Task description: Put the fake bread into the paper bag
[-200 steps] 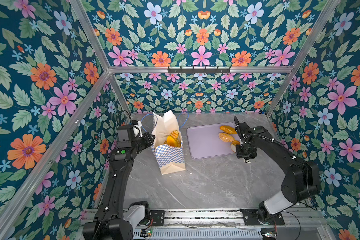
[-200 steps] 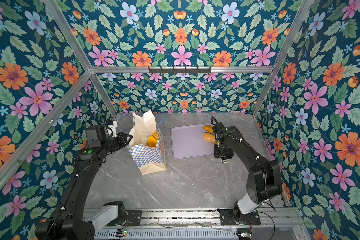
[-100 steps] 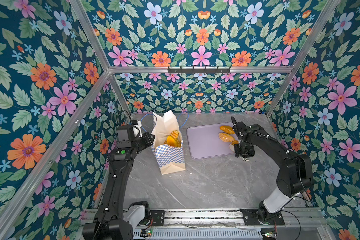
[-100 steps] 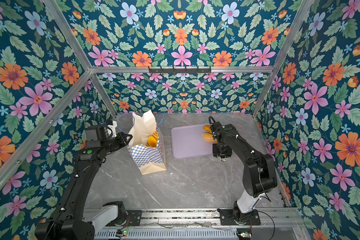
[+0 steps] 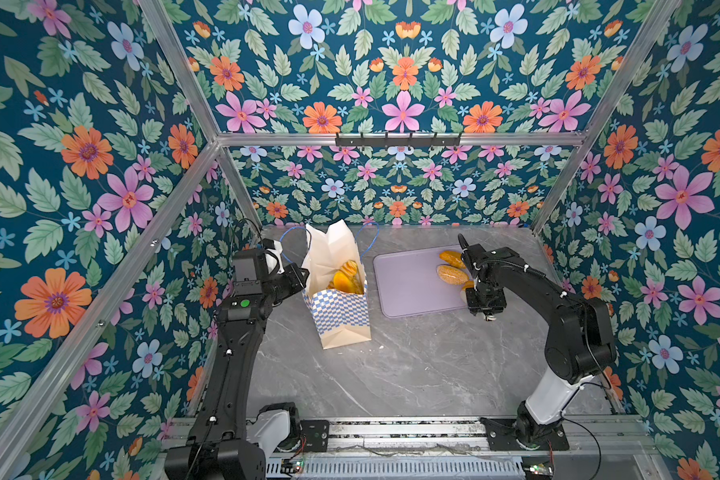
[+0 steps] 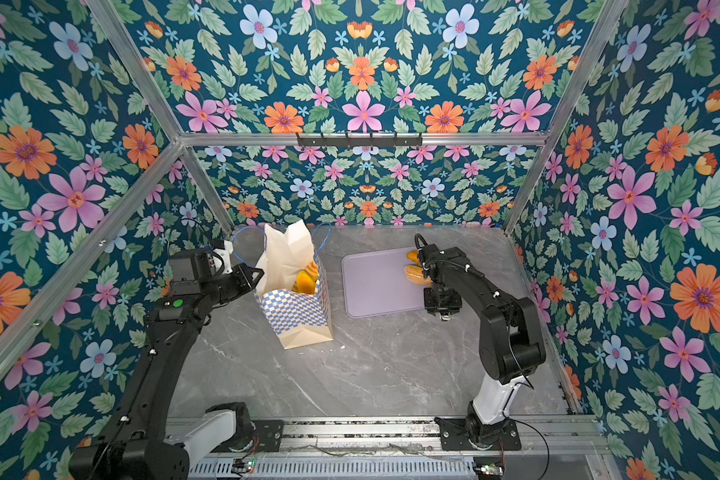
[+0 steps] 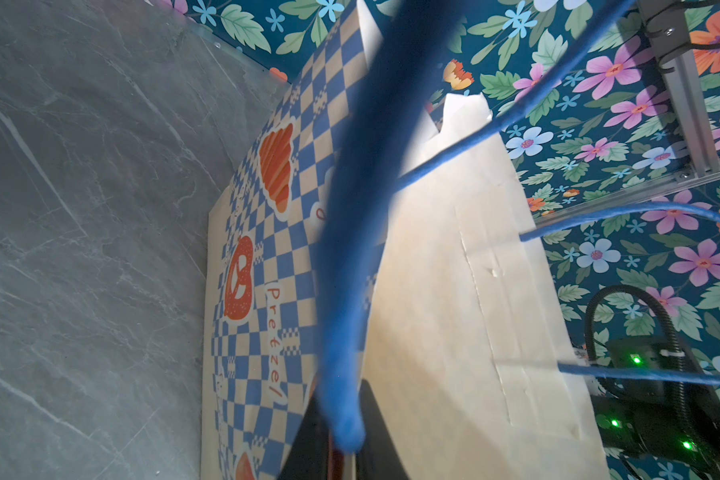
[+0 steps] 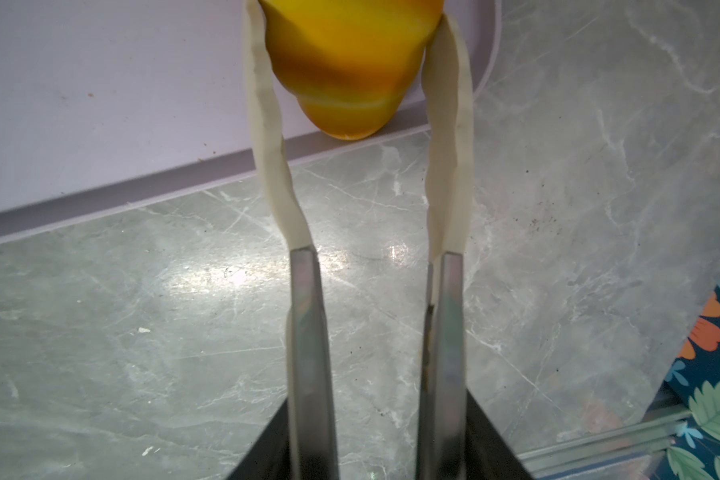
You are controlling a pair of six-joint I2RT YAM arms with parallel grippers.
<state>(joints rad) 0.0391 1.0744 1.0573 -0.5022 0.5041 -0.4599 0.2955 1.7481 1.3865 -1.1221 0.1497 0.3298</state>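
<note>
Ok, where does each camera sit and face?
Both top views: high at the front, looking down and back; both arms, paper bag, tray.
Left wrist: beside the bag's chequered side; left gripper shut on its blue cord.
Right wrist: low over the tray edge; right gripper clasping a bread roll.
Shared: bag in top and left wrist views; tray in top and right wrist.

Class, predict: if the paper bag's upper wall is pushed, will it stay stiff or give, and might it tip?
The paper bag probably gives: its creased top folds unevenly. It is tall on a narrow base, so tipping seems possible, though fake bread inside may steady it.
</note>
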